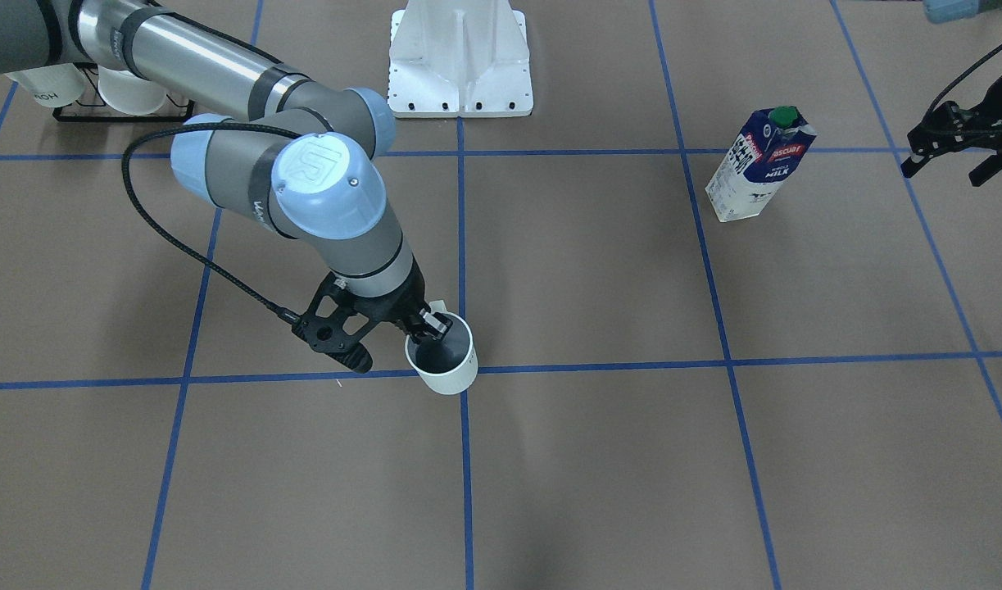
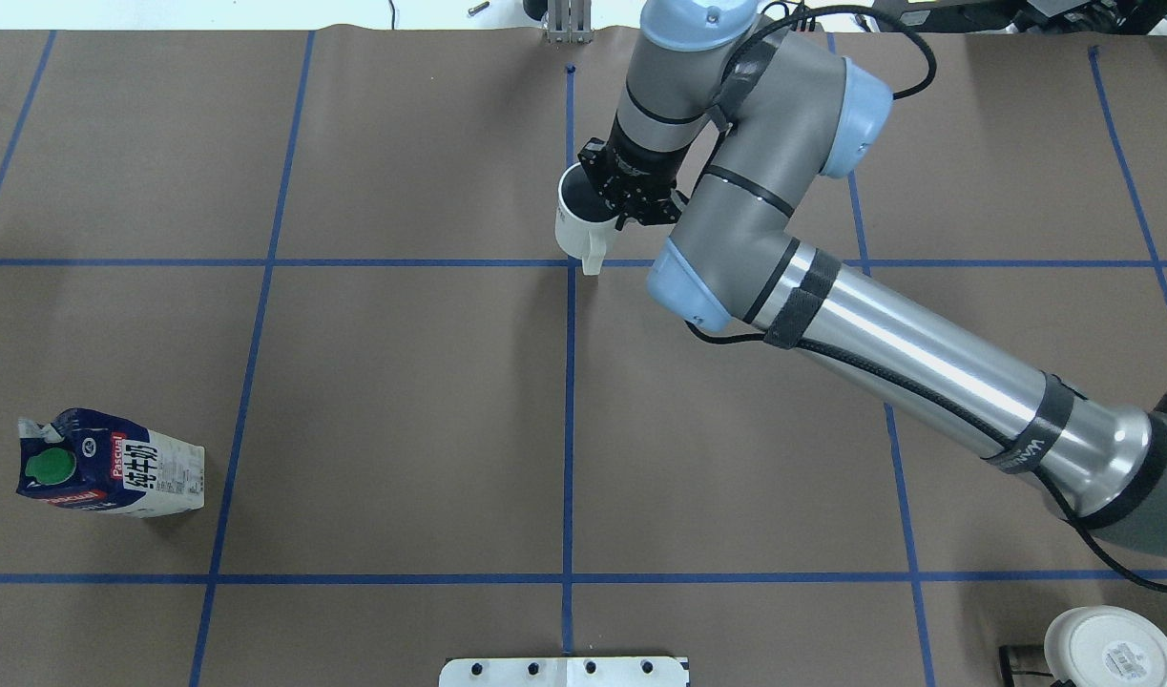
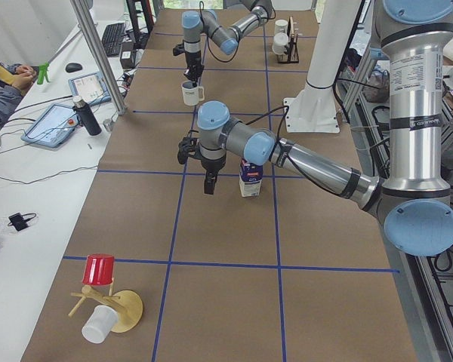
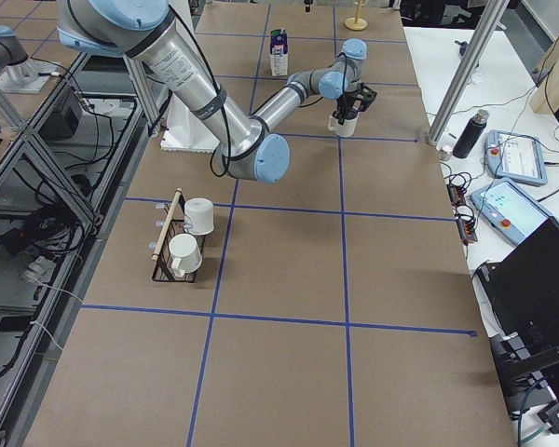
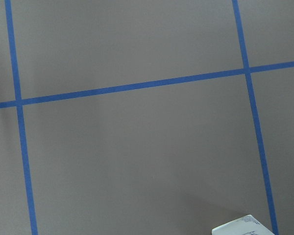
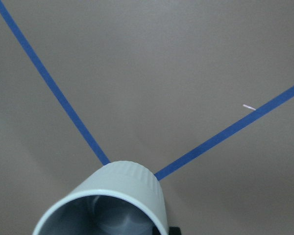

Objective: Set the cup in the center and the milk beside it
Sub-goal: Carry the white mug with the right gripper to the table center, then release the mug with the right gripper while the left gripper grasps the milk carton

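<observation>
The cup [image 1: 443, 360] is a small white mug with a dark inside, at the crossing of the blue tape lines in the middle of the table. My right gripper [image 1: 425, 328] is shut on its rim, one finger inside and one outside near the handle. The cup also shows in the overhead view [image 2: 578, 224] and the right wrist view [image 6: 105, 205]. I cannot tell whether it touches the table. The milk [image 1: 759, 168] stands upright, far off on my left side [image 2: 115, 468]. My left gripper [image 1: 943, 168] hangs open and empty beside it.
A black wire rack with white mugs [image 1: 99, 90] stands at my right rear. The white arm mount [image 1: 460, 61] sits at the table's near middle. A red cup on a wooden stand [image 3: 100, 269] lies at the table's left end.
</observation>
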Motion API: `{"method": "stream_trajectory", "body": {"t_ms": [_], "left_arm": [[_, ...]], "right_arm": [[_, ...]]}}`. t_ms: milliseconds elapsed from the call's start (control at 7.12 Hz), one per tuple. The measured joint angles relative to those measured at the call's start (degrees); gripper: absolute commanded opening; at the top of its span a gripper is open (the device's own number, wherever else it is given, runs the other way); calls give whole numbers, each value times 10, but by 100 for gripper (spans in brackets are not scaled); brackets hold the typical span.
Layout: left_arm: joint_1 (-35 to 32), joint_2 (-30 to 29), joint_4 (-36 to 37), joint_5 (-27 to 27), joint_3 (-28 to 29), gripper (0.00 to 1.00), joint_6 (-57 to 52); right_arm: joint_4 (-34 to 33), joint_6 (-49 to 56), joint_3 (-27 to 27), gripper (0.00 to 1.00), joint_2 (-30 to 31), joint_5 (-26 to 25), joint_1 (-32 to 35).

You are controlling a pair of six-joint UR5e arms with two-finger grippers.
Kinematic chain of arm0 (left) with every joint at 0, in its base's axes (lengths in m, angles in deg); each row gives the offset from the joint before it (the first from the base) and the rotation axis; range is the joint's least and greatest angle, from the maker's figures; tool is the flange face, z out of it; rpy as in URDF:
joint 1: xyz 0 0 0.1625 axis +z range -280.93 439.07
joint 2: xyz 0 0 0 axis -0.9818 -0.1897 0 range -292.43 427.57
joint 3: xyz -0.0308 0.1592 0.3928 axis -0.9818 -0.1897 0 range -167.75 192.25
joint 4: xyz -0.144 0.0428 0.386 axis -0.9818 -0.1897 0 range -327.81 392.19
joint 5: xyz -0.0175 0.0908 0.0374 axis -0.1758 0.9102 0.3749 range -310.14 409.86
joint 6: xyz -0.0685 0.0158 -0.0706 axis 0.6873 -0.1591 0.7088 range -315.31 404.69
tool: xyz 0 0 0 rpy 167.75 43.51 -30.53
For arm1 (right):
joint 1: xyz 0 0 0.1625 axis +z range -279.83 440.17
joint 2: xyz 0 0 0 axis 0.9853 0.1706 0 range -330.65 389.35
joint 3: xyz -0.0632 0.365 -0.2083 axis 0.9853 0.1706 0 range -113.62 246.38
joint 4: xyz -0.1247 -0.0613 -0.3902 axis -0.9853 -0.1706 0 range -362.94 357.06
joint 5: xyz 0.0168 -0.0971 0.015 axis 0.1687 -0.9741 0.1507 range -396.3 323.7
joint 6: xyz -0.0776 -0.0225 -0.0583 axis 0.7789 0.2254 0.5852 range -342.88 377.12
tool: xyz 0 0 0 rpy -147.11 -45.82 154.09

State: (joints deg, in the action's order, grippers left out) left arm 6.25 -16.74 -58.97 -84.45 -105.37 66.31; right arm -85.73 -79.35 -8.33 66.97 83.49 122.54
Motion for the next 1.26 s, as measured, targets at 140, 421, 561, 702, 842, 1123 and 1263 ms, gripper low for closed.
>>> {"method": "stream_trajectory", "body": {"t_ms": [140,421,561,702,842,1123,1263], "left_arm": [[0,2,-2,-4,4,99,12],[1,-3,-14,-8,7,98,28],[3,-4,-17,-9,4,98,40],[13,-12,-16,-9,-6,98,73],[44,-24,-14,-3,-25,98,137],[143,-23,-9,39,-95,98,323],[175,-7,-3,56,-126,98,369]], "right_arm": [[8,-15,12,8,-5,-8,-10],[13,-29,19,99,-8,-12,-20],[13,-29,19,100,-10,-11,-21],[11,-29,13,100,-13,-9,-20],[8,-28,-2,100,-12,1,-10],[2,-4,-78,100,43,81,58],[1,28,-122,100,89,108,84]]}}
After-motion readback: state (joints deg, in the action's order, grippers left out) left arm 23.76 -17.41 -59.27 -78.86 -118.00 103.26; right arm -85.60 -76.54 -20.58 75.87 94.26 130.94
